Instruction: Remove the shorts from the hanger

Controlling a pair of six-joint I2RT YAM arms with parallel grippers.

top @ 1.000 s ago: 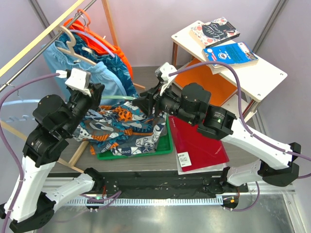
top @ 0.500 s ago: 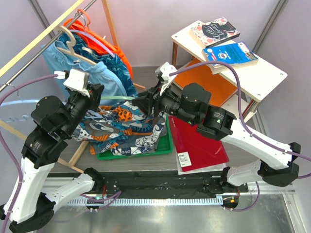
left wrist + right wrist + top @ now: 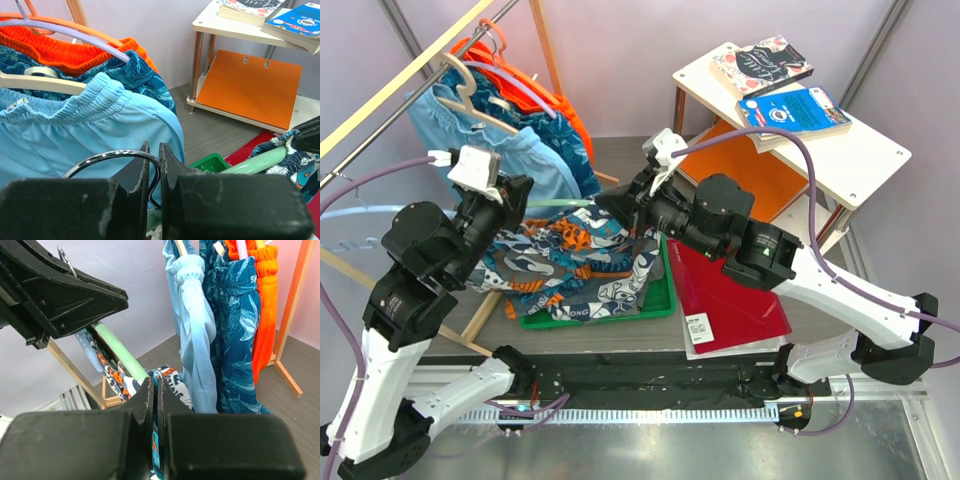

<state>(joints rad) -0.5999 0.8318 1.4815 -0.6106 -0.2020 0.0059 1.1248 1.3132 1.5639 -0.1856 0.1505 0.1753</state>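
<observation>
Rack (image 3: 400, 80) back-left, carrying light-blue shorts (image 3: 535, 160), dark-blue shorts (image 3: 582, 165) and orange shorts (image 3: 570, 110). Side table (image 3: 860, 150) back-right, with books (image 3: 790, 85) on top and an orange board (image 3: 750, 170) leaning under it. Floral shorts (image 3: 570, 265) are heaped over the green tray (image 3: 655, 300) between the arms, with the upper edge pulled up to the right claw (image 3: 154, 390). Red folder (image 3: 735, 300) lies just right of the tray. Green hanger (image 3: 560, 202) is held roughly level in the air above the shorts, spanning between the claws. Its right end runs into the floral cloth. Left claw (image 3: 152, 150) is pressed together on the hanger's metal hook (image 3: 107, 156). Right claw is pinched on a fold of the floral shorts, just beside the hanger's end.
</observation>
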